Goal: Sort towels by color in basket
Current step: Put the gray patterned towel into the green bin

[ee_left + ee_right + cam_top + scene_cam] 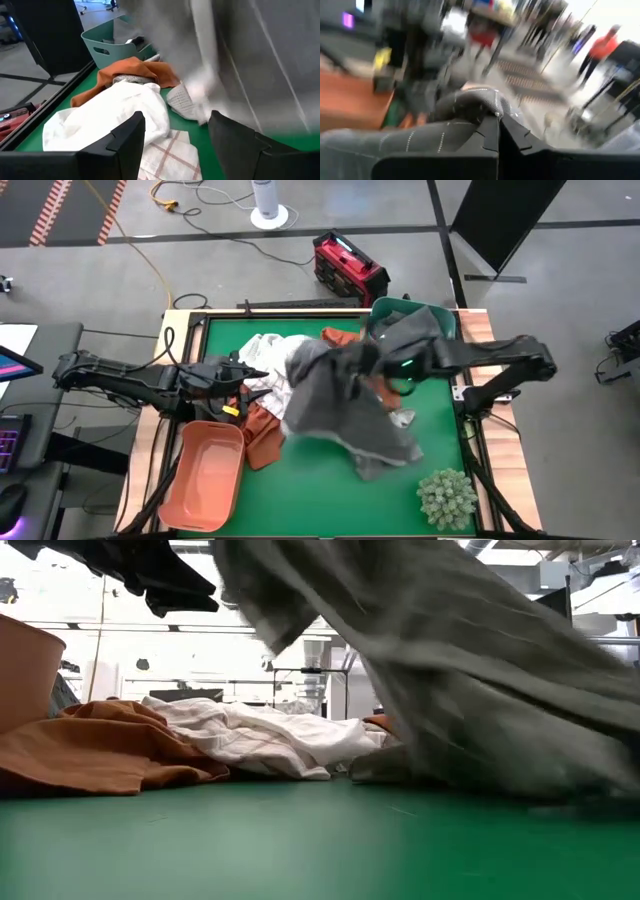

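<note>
- Holding the grey checked towel (pixel 345 405) is my right gripper (pixel 497 120), fingers pinched tight on a fold of it, raised over the middle of the green table (pixel 330 500).
- From that pinch the towel hangs in a wide drape; its lower edge reaches the mat near the right side, and in the low view it fills most of the right half (pixel 480 680).
- My left gripper (pixel 175 135) sits at the left of the table with its fingers spread apart and nothing between them, well above the white towel (pixel 105 117) and the white towel with thin checks (pixel 167 160).
- A rust-orange towel (pixel 262 432) lies beside the orange basket (pixel 205 475) at the front left corner, apart from the lifted towel.
- Another rust-orange towel (pixel 135 72) lies farther back, near the teal basket (pixel 107 45) at the back right of the table.
- I see the spiky green plant ball (pixel 447 497) at the front right corner, well apart from both grippers.
</note>
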Tool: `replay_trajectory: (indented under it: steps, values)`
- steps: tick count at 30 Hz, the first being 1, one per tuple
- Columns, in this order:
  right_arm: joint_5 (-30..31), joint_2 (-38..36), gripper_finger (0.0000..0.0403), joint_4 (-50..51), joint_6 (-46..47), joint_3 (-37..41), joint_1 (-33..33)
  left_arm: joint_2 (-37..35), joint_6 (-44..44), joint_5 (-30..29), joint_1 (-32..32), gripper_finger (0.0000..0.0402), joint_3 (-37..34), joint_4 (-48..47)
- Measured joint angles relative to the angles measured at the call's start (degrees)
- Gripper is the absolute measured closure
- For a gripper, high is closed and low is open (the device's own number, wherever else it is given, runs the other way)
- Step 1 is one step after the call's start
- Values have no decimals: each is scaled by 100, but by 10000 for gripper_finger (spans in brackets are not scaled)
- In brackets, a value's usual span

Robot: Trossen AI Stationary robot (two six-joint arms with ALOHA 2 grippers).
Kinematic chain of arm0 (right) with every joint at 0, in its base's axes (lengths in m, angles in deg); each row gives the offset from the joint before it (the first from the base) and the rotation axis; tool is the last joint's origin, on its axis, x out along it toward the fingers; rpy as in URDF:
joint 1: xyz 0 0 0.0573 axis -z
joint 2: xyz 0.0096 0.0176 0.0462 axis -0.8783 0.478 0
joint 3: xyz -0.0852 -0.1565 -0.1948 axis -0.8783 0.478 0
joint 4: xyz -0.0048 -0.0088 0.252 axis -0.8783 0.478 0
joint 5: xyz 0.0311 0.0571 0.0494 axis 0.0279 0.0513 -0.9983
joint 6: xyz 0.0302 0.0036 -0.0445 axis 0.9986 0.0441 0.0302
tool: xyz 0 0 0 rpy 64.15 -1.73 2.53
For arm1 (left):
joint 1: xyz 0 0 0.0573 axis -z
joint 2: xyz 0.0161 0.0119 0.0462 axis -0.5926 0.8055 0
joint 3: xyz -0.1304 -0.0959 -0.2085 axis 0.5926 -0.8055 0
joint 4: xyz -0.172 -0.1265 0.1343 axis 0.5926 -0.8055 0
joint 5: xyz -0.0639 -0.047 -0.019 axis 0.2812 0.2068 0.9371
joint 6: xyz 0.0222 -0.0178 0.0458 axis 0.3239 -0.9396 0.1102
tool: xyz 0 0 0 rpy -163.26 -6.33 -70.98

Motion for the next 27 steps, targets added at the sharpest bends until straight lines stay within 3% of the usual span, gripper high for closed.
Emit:
replay_trajectory:
  steps: [5, 10, 19, 27]
  values:
    - [31, -626, 384, -545, -602, -178, 323, 0, 0, 0, 0, 191, 0, 4]
    - [546, -1085, 384, -554, -1065, -347, 920, 1, 0, 0, -1, 191, 0, 4]
    - [903, -1302, 384, -700, -958, -475, 2834, 322, 20, -85, 0, 191, 0, 78]
    - [831, -1472, 384, -2557, -1933, -795, 3567, 650, 256, -419, -2, 191, 0, 287]
